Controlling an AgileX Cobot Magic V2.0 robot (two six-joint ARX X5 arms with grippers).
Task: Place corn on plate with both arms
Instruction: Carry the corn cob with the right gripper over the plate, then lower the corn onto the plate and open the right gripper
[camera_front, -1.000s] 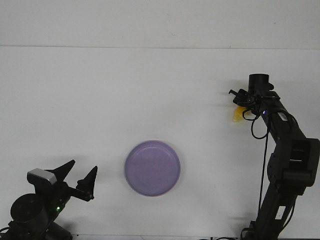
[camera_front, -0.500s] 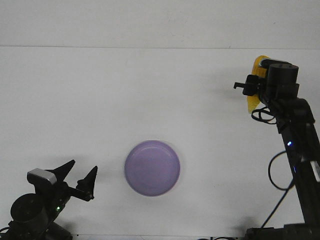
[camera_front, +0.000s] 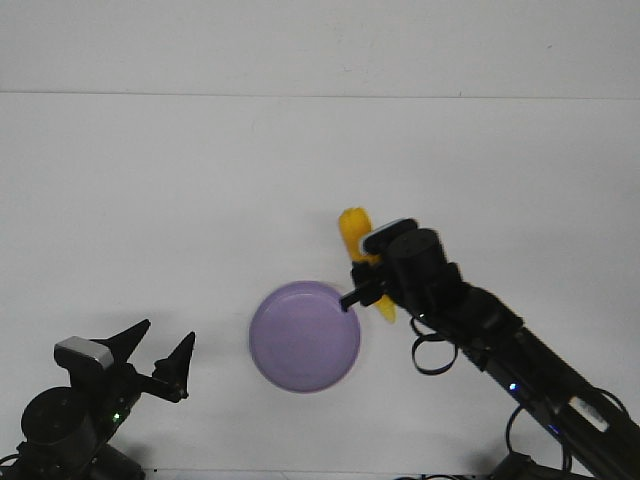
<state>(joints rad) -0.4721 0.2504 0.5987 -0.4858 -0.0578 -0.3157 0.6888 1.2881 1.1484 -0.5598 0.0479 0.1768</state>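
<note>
The lavender plate (camera_front: 300, 340) lies on the white table near its front middle. My right gripper (camera_front: 368, 282) is shut on the yellow corn (camera_front: 354, 232) and holds it up just beyond the plate's right rim, with the cob's thick end pointing away and the paler tip (camera_front: 386, 312) lower, beside the wrist. The fingertips themselves are mostly hidden by the wrist and the corn. My left gripper (camera_front: 160, 355) is open and empty at the front left corner, well left of the plate.
The right arm (camera_front: 520, 365) stretches from the front right corner across the table toward the plate. The table's far edge (camera_front: 320, 95) meets a white wall.
My right arm has lifted the corn from the far right of the table and carried it left and forward to the plate's right rim. The left arm has not moved.
</note>
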